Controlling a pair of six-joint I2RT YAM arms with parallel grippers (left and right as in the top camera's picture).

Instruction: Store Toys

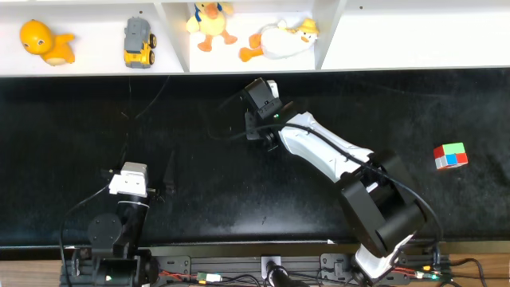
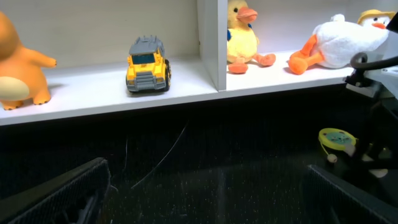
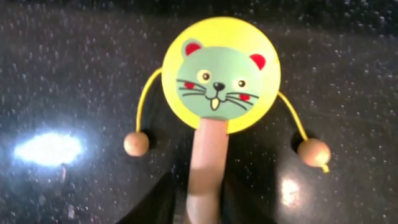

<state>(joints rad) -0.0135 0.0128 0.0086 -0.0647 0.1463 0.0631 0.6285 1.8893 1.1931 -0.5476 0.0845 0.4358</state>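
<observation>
1. One rattle drum (image 3: 221,81): a flat round yellow disc with a green cat face painted on it, on one smooth, rounded wooden handle (image 3: 208,162). Two round wooden beads (image 3: 135,143) hang on thin yellow cords, one at each side of the disc.
2. Right gripper (image 3: 205,193): its two dark fingers are closed on the handle, one on each side. The drum lies face-up on the table, in front of the shelf's middle compartment.
3. Left gripper (image 2: 206,167): its two fingers stand wide apart with nothing between them. It is near the arm's base, well apart from the drum.
4. One shelf (image 1: 398,40): white, with smooth flat boards, running along the far edge of the table. Upright dividers split it into three visible compartments.
5. Left compartment, two hard glossy toys:
   - one rounded orange figure (image 1: 46,41) with a paler belly
   - one boxy yellow and grey toy truck (image 1: 139,42) on black wheels
6. Middle compartment, two soft toys:
   - one yellow plush duck (image 1: 211,22), sitting upright, with an orange bill and feet
   - one white plush duck (image 1: 279,40), lying on its side, with orange feet and a yellow hat
7. One cube (image 1: 450,155): faces made of small coloured squares in green, red, blue and white. It lies alone on the table at the right, well apart from the shelf.
8. One table (image 1: 80,119): a flat black top with fine pale speckles
</observation>
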